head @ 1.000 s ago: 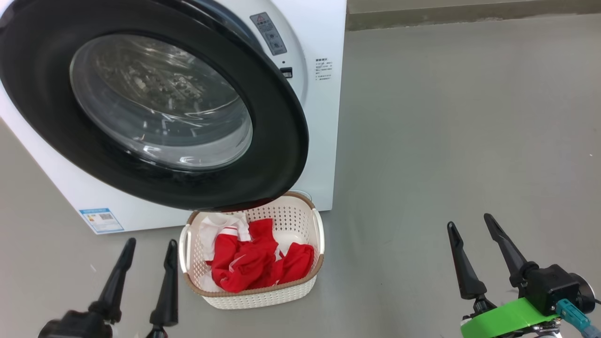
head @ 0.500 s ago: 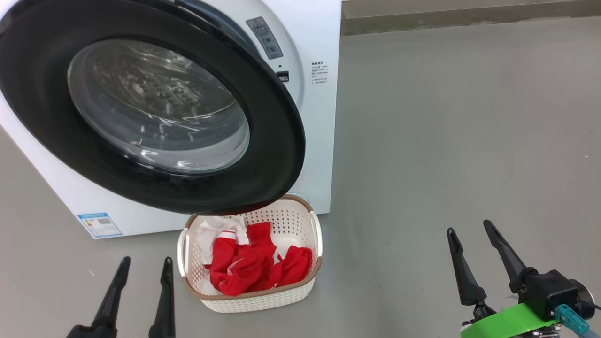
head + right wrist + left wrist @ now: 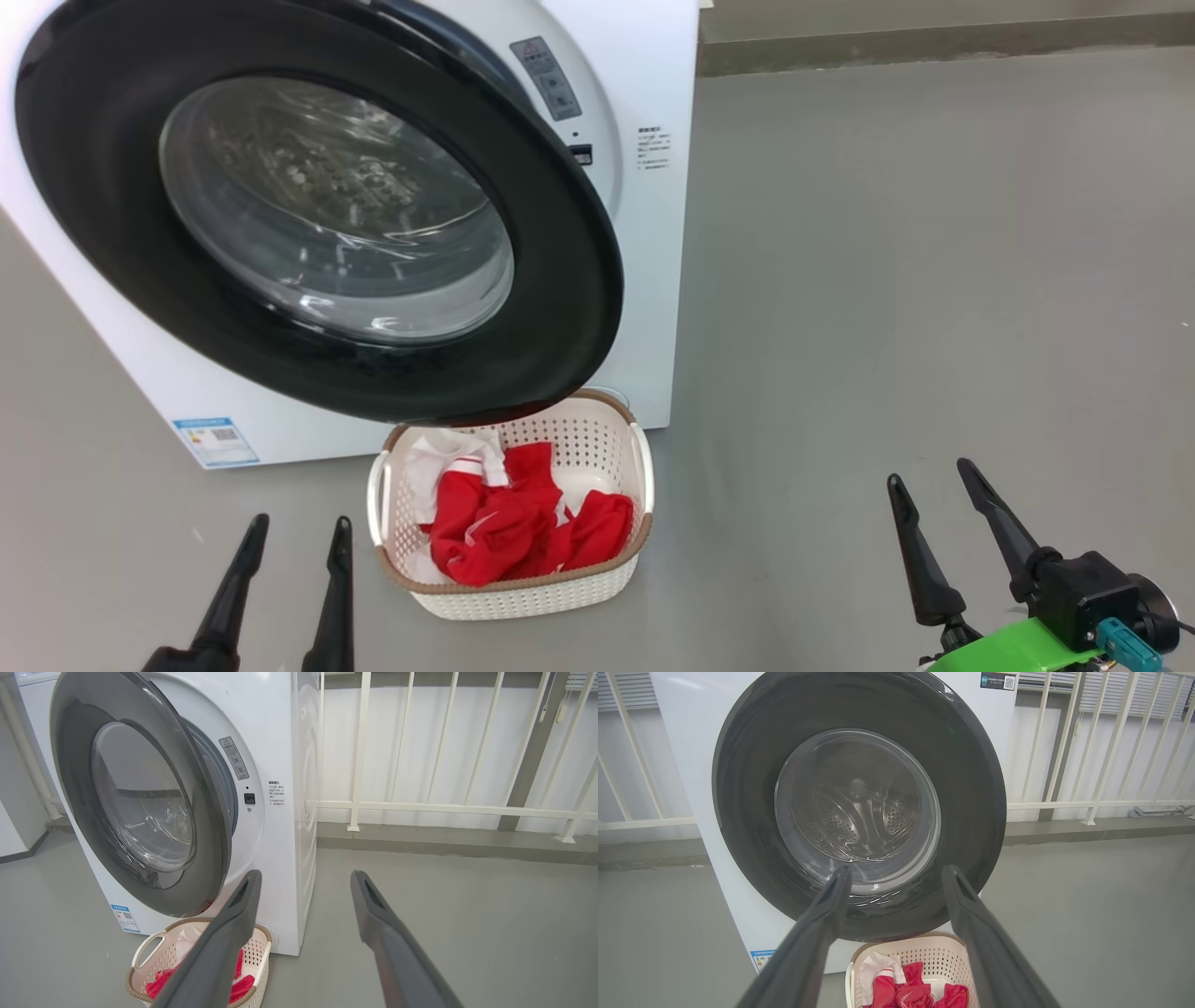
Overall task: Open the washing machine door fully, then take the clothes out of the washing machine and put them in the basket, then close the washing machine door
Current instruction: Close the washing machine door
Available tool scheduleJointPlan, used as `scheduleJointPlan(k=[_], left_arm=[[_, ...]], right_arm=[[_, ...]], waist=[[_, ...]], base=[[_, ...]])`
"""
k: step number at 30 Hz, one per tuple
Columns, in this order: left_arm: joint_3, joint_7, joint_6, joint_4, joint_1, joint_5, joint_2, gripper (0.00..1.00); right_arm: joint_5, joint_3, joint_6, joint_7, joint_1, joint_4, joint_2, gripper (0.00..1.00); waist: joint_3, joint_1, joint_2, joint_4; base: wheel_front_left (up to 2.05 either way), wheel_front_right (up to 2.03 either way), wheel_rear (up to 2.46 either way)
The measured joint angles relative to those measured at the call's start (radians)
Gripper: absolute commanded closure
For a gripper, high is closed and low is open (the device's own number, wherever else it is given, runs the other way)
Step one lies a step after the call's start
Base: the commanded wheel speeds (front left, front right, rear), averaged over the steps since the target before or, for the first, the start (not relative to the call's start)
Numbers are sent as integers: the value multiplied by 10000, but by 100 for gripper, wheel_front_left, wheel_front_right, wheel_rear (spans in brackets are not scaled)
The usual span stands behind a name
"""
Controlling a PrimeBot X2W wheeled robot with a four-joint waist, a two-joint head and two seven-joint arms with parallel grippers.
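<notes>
The washing machine (image 3: 644, 84) stands white at the upper left. The washing machine door (image 3: 560, 308), black-rimmed with a glass bowl, hangs ajar, its right edge swung out from the front and over the basket's far end. The basket (image 3: 523, 602) sits on the floor just below it, with the red and white clothes (image 3: 509, 532) piled inside. My left gripper (image 3: 301, 521) is open on the floor side left of the basket, nothing between its fingers. My right gripper (image 3: 929, 471) is open well to the right. In the wrist views the left gripper (image 3: 896, 868) faces the door glass and the right gripper (image 3: 306, 872) points past the machine's right corner.
A small blue label (image 3: 216, 441) marks the machine's lower front. A white railing (image 3: 420, 807) on a low kerb runs behind the machine. Bare grey floor (image 3: 934, 280) stretches to the right of the machine and basket.
The head camera has shifted a little. Both grippers sit slightly lower in the view and stay open. The door, basket and clothes have not moved.
</notes>
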Motion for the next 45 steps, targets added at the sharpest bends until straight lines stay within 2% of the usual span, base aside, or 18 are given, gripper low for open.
scheduleJointPlan(k=[1,2,7,14,23,35,45], left_arm=[[4,0,-33,0,0,0,-15,0],[19,0,-33,6,0,-10,-56,0],[90,0,-142,73,-25,-293,-345,0],[-180,-2,-311,121,-283,-293,-502,0],[-428,-2,-418,207,-723,-307,-633,0],[-932,-2,-560,203,-1403,-474,-815,0],[-1216,-2,-558,234,-1616,-635,-842,0]], right_arm=[[-2,-10,0,0,3,69,2,89],[-4,-23,0,0,-2,113,2,100],[-105,-82,0,0,-382,711,4,100],[-198,-79,0,-2,-1839,1758,-12,100],[-497,608,0,-21,-3800,3733,-75,100],[-408,1722,12,2,-6465,5776,-546,100],[-360,1726,12,-2,-7790,6851,-872,100]], waist=[[1,0,0,42],[5,0,0,87],[61,0,0,361],[212,0,0,888],[518,0,0,1818],[1241,0,0,3206],[1770,0,0,4193]], base=[[0,0,0],[0,0,0],[0,0,0],[0,0,0],[0,0,0],[0,0,0],[0,0,0]])
